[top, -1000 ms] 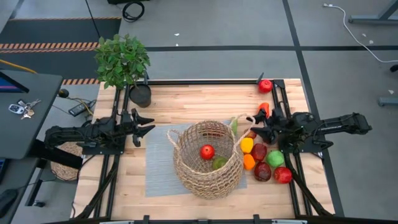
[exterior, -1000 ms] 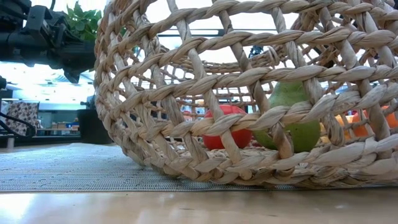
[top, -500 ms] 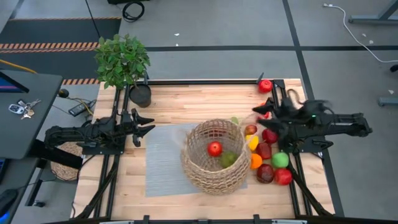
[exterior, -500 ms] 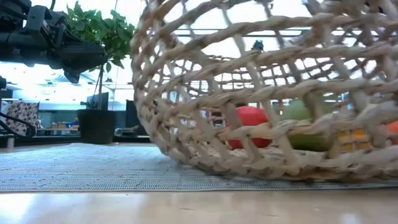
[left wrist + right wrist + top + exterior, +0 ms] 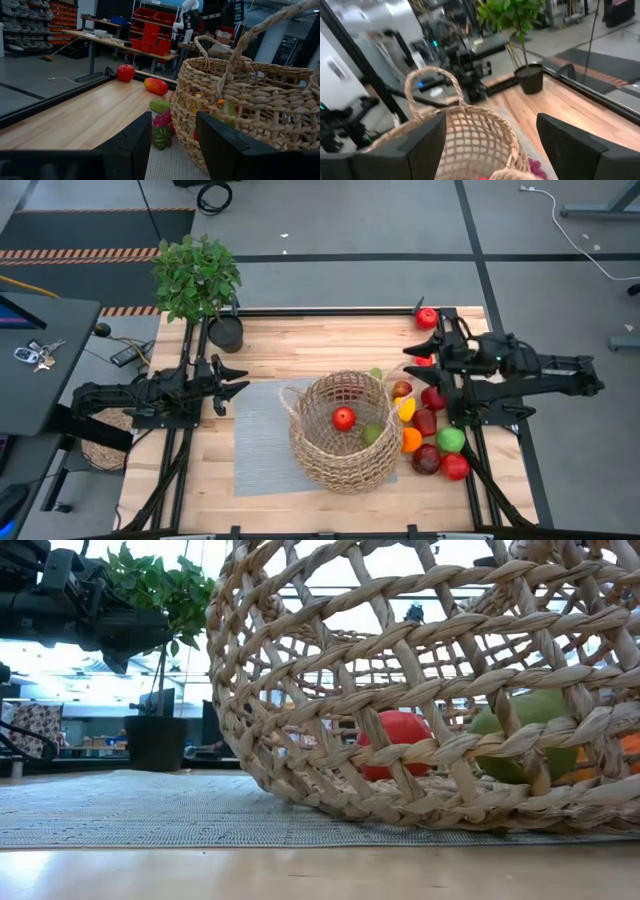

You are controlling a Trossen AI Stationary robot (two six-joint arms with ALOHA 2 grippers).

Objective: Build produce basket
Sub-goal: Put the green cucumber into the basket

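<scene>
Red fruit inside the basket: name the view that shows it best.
The high view: the red fruit lies unobstructed in the basket. The low view shows it behind the weave. The left wrist view gives only a glimpse; the right wrist view barely shows it.

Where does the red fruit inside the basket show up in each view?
High: red fruit mid-basket, left of the green fruit.
Low: red fruit behind the weave, centre, left of the green fruit.
Left wrist: not clearly visible.
Right wrist: not clearly visible.
Shared landmark: the potted plant.
</scene>
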